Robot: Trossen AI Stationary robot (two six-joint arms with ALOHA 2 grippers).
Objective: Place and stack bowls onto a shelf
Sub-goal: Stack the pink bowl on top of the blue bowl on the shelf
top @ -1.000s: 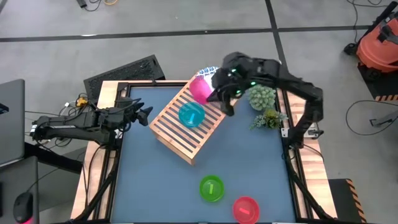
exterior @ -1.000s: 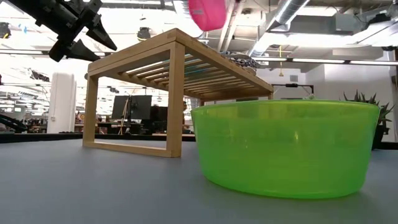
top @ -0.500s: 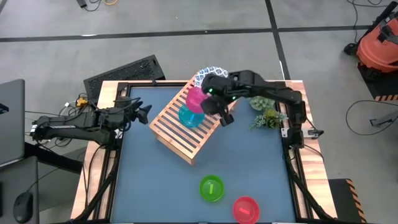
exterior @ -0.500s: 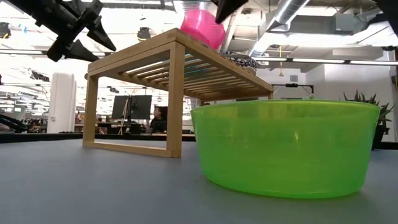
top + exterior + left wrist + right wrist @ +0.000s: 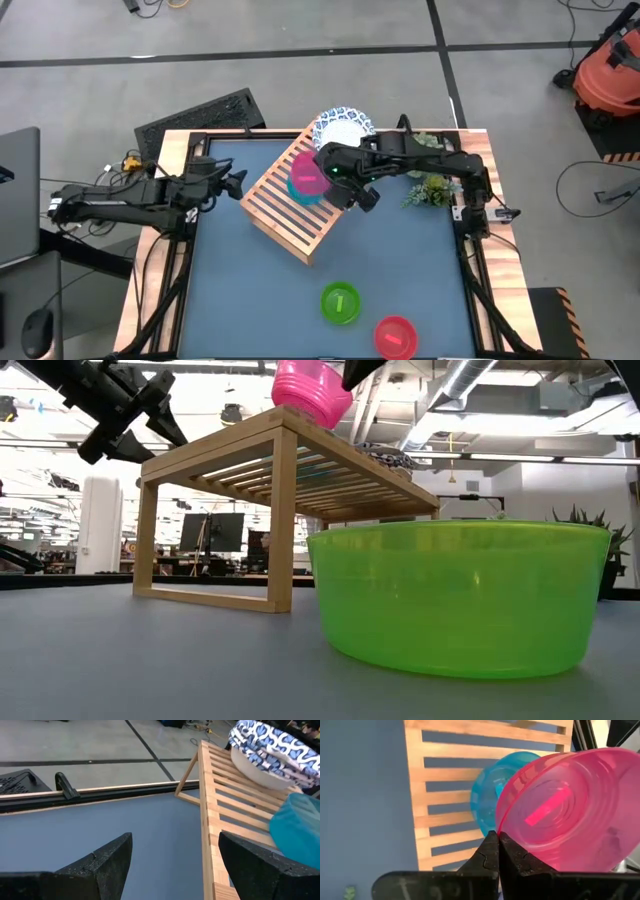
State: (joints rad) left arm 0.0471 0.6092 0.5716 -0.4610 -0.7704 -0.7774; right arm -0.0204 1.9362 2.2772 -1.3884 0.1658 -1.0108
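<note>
My right claw [image 5: 496,851] grips the rim of the magenta bowl [image 5: 565,810], tilted above the teal bowl [image 5: 490,802] on the shelf [image 5: 300,205]; released crooked, it may slide off.

- A blue tabletop [image 5: 270,290] framed in black is seen, with light wooden boards along its outer edges
- A light-wood slatted shelf [image 5: 285,215] is set at an angle on the far half of the tabletop
- On the shelf, a teal bowl [image 5: 303,190] and a stack of white blue-patterned bowls [image 5: 342,127] are carried
- A green bowl [image 5: 340,303] and a red bowl [image 5: 395,336] are placed on the near part of the tabletop, just beside each other
- Green plants [image 5: 430,178] are found by the right edge
</note>
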